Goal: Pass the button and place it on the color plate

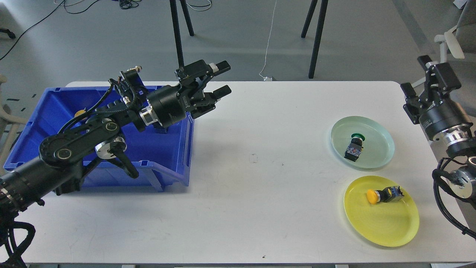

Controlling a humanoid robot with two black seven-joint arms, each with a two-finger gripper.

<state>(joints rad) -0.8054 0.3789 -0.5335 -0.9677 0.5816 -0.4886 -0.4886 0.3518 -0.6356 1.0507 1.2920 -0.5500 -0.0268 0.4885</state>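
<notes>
A blue bin sits on the white table, a green-capped black button lies on the pale green plate, and a yellow-capped black button lies on the yellow plate.

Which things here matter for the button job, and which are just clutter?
Job:
- green-capped push button lying in pale green round plate
- yellow-capped push button on yellow round plate
- blue plastic bin
- left claw, open
- right claw, open

Clutter:
- black stand legs
- white chair
</notes>
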